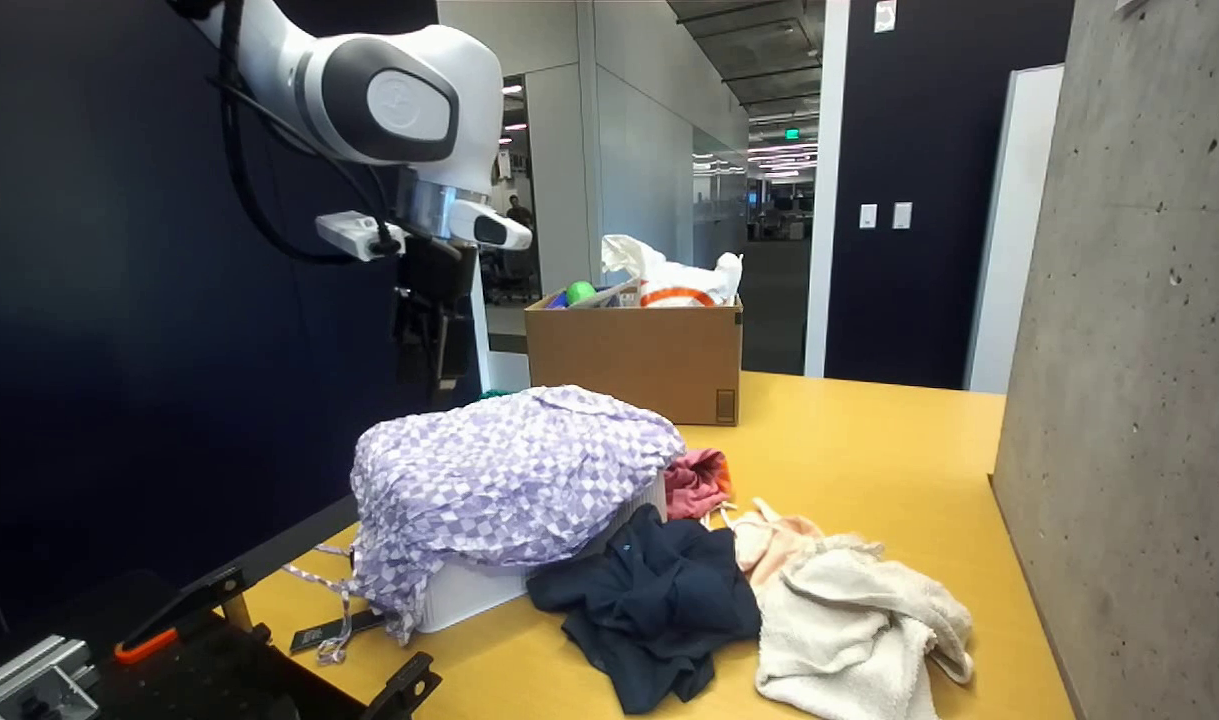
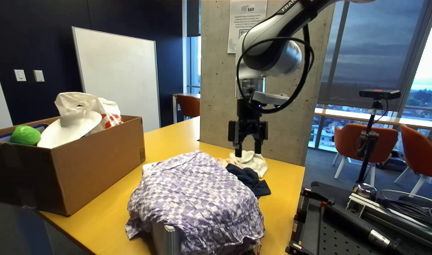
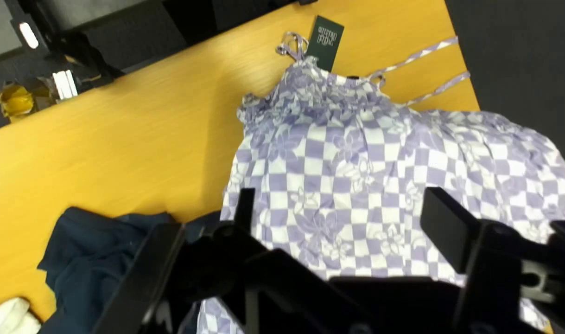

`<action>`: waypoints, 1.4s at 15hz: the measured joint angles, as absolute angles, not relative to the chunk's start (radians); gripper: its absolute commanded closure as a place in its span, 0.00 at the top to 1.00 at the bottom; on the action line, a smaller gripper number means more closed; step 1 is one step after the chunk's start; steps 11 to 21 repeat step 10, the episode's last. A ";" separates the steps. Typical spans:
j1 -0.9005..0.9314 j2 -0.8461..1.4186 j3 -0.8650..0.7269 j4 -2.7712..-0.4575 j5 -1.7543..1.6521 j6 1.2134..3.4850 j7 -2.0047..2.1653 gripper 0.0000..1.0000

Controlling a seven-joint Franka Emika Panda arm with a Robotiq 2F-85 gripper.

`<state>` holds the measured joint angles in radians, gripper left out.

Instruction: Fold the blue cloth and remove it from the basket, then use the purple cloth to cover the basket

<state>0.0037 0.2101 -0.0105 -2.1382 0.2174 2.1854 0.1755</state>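
The purple cloth (image 1: 519, 475) is white-checked, the blue cloth (image 1: 659, 590) navy, the basket (image 1: 474, 597) white.

In an exterior view, the paper sign (image 2: 247, 22) on the concrete pillar (image 2: 217, 95) is headed "BAIR"; its finer lines are too small to read. The robot arm (image 2: 269, 56) there bears the letters "FRAN". In the wrist view, white characters on the dark green card (image 3: 326, 44) are illegible. In an exterior view, the mark on the cardboard box (image 1: 634, 358) and the lit green sign (image 1: 792, 133) are also unreadable.
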 measured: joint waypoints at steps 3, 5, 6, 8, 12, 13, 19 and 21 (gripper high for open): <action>-0.001 0.254 -0.023 -2.049 0.188 2.185 0.177 1.00; -0.001 0.281 -0.030 -1.999 0.166 2.185 0.178 1.00; -0.002 0.291 -0.032 -1.980 0.159 2.185 0.177 1.00; -0.005 0.306 -0.035 -1.954 0.151 2.185 0.176 1.00; -0.007 0.313 -0.035 -1.943 0.149 2.185 0.176 1.00; -0.007 0.313 -0.035 -1.943 0.149 2.185 0.176 1.00; -0.007 0.313 -0.035 -1.943 0.149 2.185 0.176 1.00; -0.007 0.313 -0.035 -1.943 0.149 2.185 0.176 1.00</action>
